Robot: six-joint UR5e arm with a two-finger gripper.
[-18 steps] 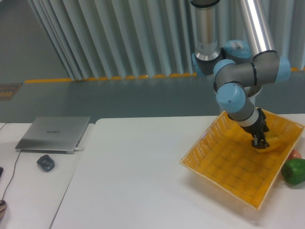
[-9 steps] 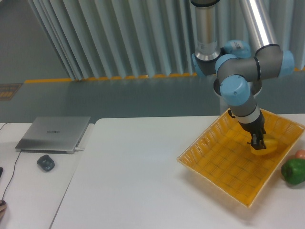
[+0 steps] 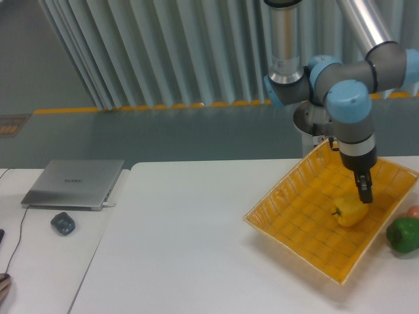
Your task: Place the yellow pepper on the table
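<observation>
At the far left of the frame, a closed grey laptop is seen lying on a smaller white desk, and a small dark rounded object is placed just below it, near a thin cable that runs down the desk. To the right of the desk, the table is spread across the lower middle of the frame as a plain white surface with a rounded upper-left corner. Behind it, a wall of grey vertical slats is seen, with a yellow strip along the floor.

Toward the right of the frame, a yellow wicker basket is set on the table, turned at an angle. The yellow pepper is found inside this basket, in its right half, resting on the woven bottom, its short dark stem pointed to the left. Above it, the grey and blue arm is bent down from the upper right, and the dark gripper is held pointing downward at the pepper's upper right edge. Whether its fingers are spread or pressed together cannot be told, since they are seen only as one narrow dark shape.

At the right edge of the frame, a green pepper is seen on the table just outside the basket, with a small reddish object just above it.
</observation>
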